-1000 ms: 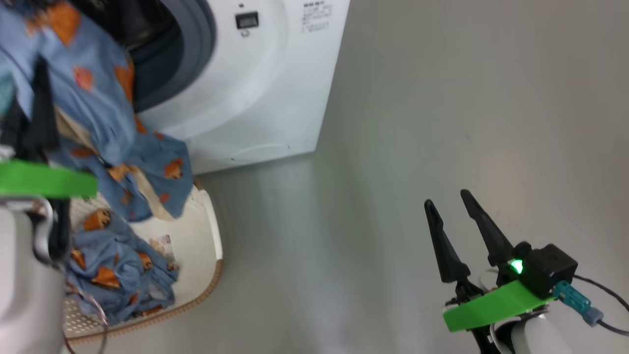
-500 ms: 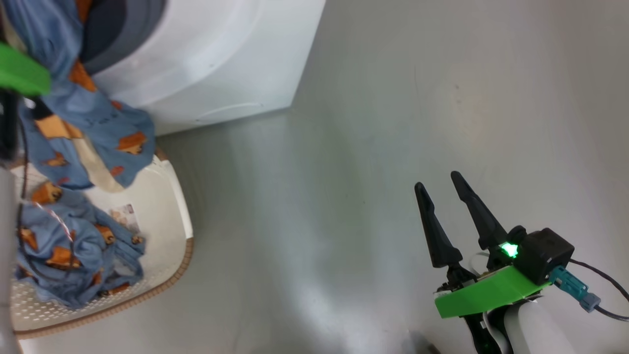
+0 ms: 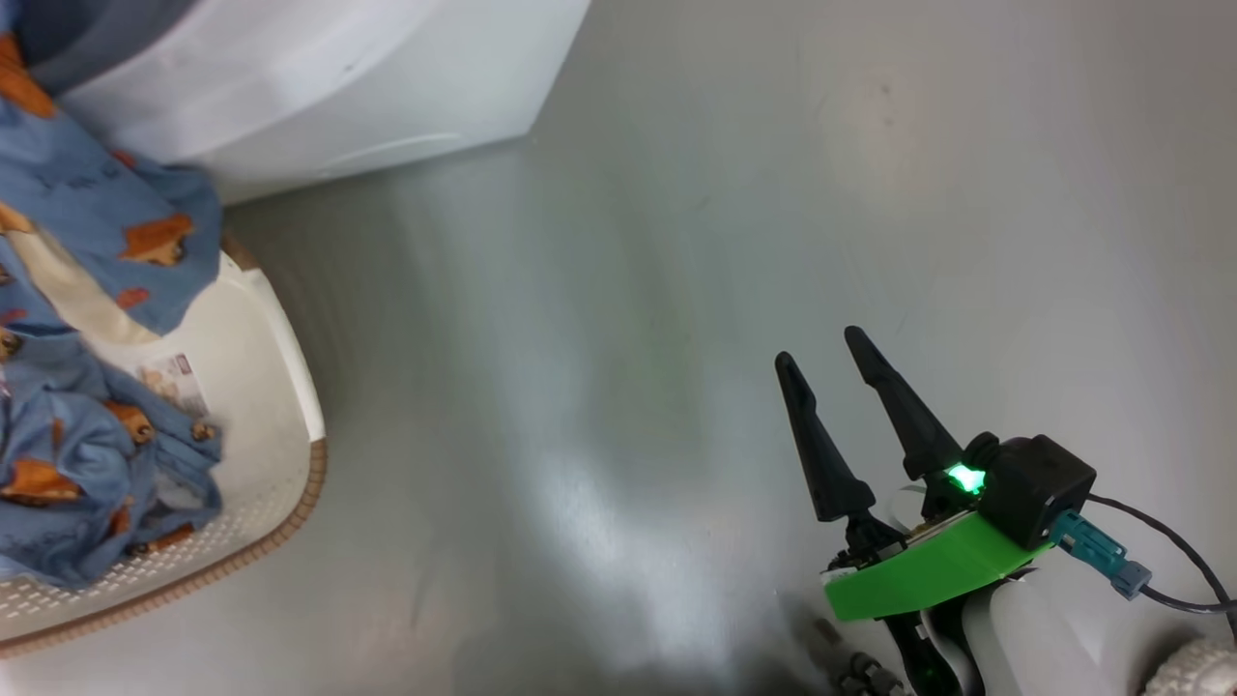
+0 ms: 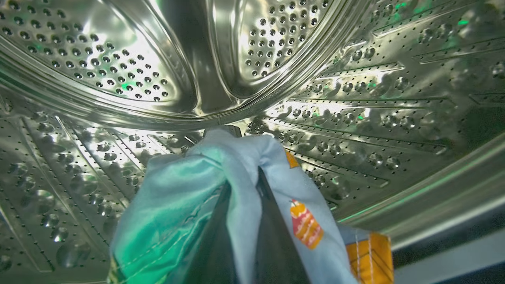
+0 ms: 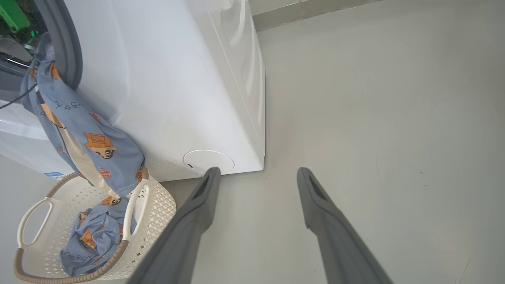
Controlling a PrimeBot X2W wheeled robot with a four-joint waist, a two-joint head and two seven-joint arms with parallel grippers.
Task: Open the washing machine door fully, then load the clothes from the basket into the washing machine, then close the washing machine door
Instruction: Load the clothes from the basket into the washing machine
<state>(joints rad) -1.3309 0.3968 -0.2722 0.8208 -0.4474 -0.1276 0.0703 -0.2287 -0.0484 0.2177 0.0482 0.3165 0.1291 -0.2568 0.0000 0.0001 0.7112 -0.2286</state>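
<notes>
My left gripper (image 4: 240, 177) is deep inside the steel drum (image 4: 118, 79) of the washing machine (image 5: 158, 79), shut on one of the light blue clothes (image 4: 185, 189), which drapes over its dark fingers. That garment's tail (image 5: 90, 142) hangs out of the grey seal (image 5: 67, 47) down into the cream basket (image 5: 158, 205). More clothes (image 3: 77, 464) lie bundled in the basket (image 3: 280, 387). To the right, my right gripper (image 3: 819, 346) hovers open and empty over bare floor, away from the machine. The washing machine door is out of view.
The basket stands on the floor against the machine's front, below the opening. A round white flap (image 5: 208, 161) and a blue label (image 5: 51, 173) sit low on the machine. Grey floor (image 3: 676, 242) stretches to the right of the machine.
The head camera has swung, sliding machine and basket up and left in the picture. My left arm with the garment has left that view toward the opening. The right gripper stays open.
</notes>
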